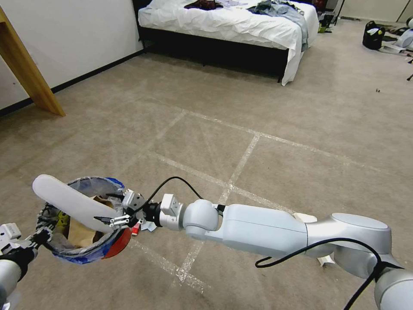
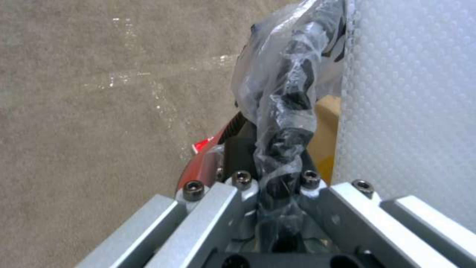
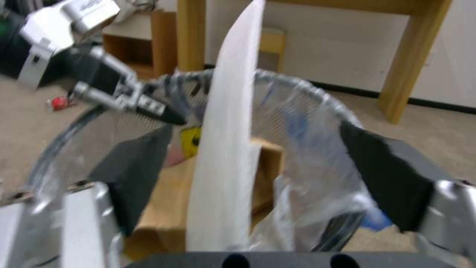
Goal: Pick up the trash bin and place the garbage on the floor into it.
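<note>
Near left of the head view: trash bin (image 1: pixel 118 243), small, round and red, lined with a clear plastic bag (image 1: pixel 92 187) folded over the blue-edged rim. Gripped at its near-left rim by the left gripper (image 1: pixel 36 239). In the left wrist view, left gripper (image 2: pixel 277 163) closed on the bag-wrapped rim (image 2: pixel 292 100), with a strip of the red wall (image 2: pixel 198 167) beside it.

Reaching in from the right across the near floor (image 1: pixel 301 129): right arm, with the right gripper (image 1: pixel 116 220) at the bin's right rim. In the right wrist view, fingers (image 3: pixel 134 175) spread wide apart, one pad on each side of the bin's mouth, touching nothing.

Between those pads, well apart from both: white slipper (image 3: pixel 223 149), standing on edge inside the bin (image 3: pixel 307 93). From the head, seen as a long white slipper (image 1: pixel 71 201) sticking out over the rim toward the far left. Beneath it in the bin: crumpled brown paper bag (image 1: pixel 79 232), also seen from the right wrist (image 3: pixel 163 212).

On the beige carpet just right of the bin, under the right wrist: small white and red litter (image 1: pixel 144 226). Crossing the carpet: worn tape lines (image 1: pixel 241 163). Far side of the room: bed (image 1: pixel 228 21) with white sheets. Far left: slanting wooden leg (image 1: pixel 30 73) against the wall.
</note>
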Controlling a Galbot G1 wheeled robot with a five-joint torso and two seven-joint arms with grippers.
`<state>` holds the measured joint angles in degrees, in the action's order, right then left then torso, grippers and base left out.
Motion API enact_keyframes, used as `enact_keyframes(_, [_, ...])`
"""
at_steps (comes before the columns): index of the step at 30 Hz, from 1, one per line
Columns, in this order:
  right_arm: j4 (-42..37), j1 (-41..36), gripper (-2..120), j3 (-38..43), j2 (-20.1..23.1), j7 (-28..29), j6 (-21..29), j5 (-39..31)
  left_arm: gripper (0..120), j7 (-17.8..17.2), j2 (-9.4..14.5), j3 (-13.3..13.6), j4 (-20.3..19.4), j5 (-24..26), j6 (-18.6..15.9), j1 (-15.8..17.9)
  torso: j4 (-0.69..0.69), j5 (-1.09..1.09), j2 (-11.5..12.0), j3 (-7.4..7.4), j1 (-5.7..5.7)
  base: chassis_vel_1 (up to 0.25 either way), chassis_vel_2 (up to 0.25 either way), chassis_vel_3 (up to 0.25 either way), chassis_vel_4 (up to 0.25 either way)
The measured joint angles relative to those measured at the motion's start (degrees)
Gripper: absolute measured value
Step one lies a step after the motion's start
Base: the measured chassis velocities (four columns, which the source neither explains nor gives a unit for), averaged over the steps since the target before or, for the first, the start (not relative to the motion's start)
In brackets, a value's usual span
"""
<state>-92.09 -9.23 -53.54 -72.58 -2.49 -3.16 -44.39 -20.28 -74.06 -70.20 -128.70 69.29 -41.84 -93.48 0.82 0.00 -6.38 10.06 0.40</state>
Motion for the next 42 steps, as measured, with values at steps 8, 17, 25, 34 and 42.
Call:
enact_keyframes(8, [-1.22,-1.78,100,7.88,-1.24,1.07,-0.54,0.17,0,0.0,0.06,-0.23,0.0,0.0,0.0,-0.14,0.0,0.0,0.0,0.0,0.0,0.0,0.0,0.0,0.0])
enact_keyframes(17, [-3.9,-5.39,100,18.51,-1.21,2.13,-0.38,-2.39,0,-0.12,0.23,-0.8,0.8,-0.55,0.02,-0.24,-0.01,0.0,-0.01,0.0,0.0,0.0,0.0,0.0,0.0])
enact_keyframes(25, [-7.97,-13.03,100,32.99,0.87,4.23,-2.95,-3.62,0,-0.17,0.17,-1.4,1.6,-1.94,0.21,-0.12,-0.01,0.02,-0.01,0.0,0.0,0.0,0.0,0.0,0.0])
enact_keyframes(34, [-11.7,-22.61,100,54.95,5.38,5.36,-5.63,0.51,0,0.43,-0.26,-2.15,2.12,-3.94,0.73,-0.27,0.0,0.03,-0.01,0.0,0.0,0.0,0.0,0.0,0.0])
enact_keyframes(42, [-15.44,-36.1,100,74.5,6.45,4.76,-8.75,6.33,0,0.78,-0.71,-3.12,3.26,-4.97,0.91,-0.27,-0.01,0.02,-0.01,-0.01,0.0,0.0,0.0,0.0,0.0])
